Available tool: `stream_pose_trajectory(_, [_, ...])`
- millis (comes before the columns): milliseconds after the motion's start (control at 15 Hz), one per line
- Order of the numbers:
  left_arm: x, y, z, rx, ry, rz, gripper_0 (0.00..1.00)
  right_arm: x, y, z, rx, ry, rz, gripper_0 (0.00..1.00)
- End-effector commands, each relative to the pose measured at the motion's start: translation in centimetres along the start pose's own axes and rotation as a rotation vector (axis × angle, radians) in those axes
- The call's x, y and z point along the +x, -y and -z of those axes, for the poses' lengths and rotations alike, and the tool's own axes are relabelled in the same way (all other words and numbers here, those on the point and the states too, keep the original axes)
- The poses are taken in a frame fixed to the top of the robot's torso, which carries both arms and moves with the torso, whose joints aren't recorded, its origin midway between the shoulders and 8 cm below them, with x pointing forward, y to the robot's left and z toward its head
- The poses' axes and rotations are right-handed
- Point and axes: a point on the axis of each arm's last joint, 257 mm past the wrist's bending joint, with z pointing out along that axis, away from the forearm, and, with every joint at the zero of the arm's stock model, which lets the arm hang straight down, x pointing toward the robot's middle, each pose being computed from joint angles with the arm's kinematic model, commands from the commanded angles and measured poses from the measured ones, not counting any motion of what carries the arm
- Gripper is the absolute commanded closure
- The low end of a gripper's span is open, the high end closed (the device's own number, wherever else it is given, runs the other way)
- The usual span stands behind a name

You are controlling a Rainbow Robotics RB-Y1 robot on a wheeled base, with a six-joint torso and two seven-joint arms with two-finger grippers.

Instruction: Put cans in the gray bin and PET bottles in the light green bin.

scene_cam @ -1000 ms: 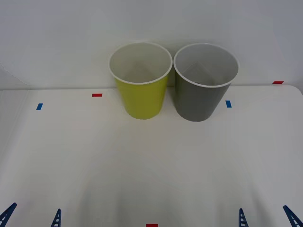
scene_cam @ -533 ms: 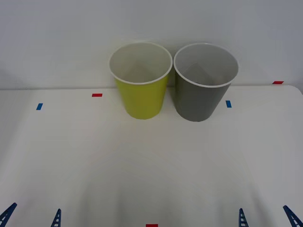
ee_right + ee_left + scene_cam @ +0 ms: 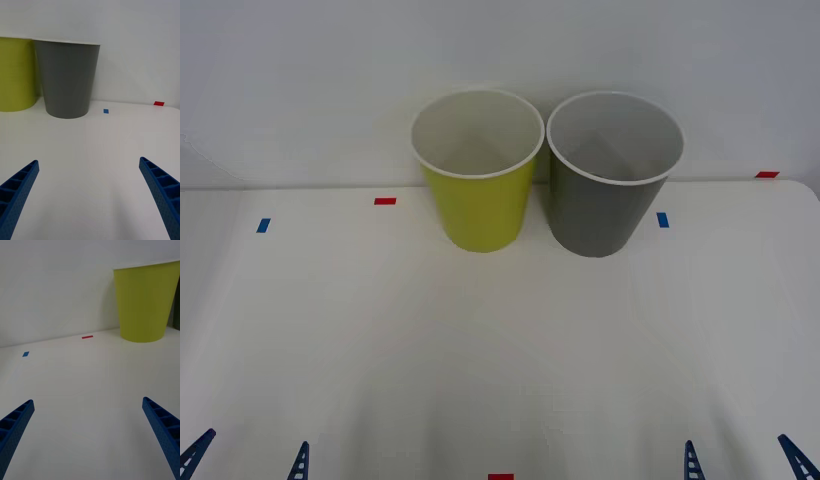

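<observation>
The light green bin point(image 3: 477, 170) and the gray bin point(image 3: 613, 172) stand upright, mouths upward, side by side at the far edge of the white table point(image 3: 500, 360), green on the left; left gripper point(image 3: 248, 458) and right gripper point(image 3: 745, 456) hover above the near edge, fingers spread, grasping nothing.

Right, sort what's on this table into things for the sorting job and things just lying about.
For the job:
gray bin, standing at the back of the table
light green bin, beside it on the robot's left
left gripper and right gripper, both open at the near edge

Lying about:
red tape marks
blue tape marks
</observation>
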Motion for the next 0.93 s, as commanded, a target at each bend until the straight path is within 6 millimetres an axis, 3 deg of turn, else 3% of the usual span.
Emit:
stream_pose_trajectory(67, [0.00,0.00,0.00,0.000,0.000,0.000,0.00,0.01,0.00,0.00,0.000,0.000,0.000,0.08])
stream_pose_trajectory(933, [0.00,0.00,0.00,0.000,0.000,0.000,0.00,0.01,0.00,0.00,0.000,0.000,0.000,0.08])
